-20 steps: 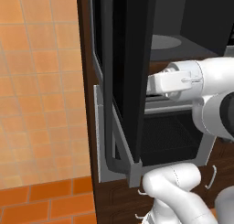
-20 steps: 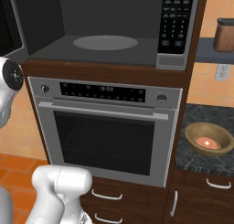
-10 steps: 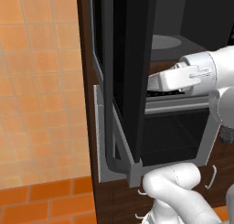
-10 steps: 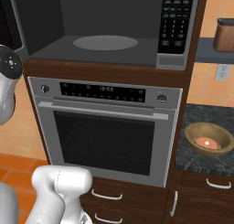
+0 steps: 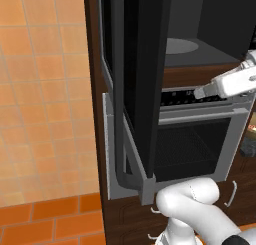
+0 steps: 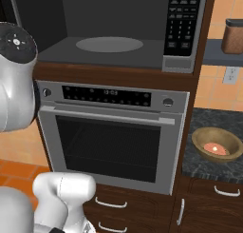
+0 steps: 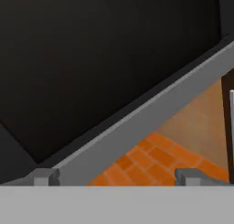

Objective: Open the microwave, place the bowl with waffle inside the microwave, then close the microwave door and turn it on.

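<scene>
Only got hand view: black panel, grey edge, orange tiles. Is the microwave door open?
Observer: Yes. The microwave door stands wide open, edge-on in the left base view.
Operator: Anything inside?
Observer: Just the turntable in the microwave; no bowl there.
Operator: Where's the bowl?
Observer: The bowl sits on the dark counter, right of the oven, apart from the arm.

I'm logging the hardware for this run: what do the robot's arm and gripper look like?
The arm is made of glossy white rounded segments; a dark round joint cap with small pale markings shows near its top in the right base view. The hand view shows the gripper with two small grey, blocky fingertips. No cables are visible.
</scene>
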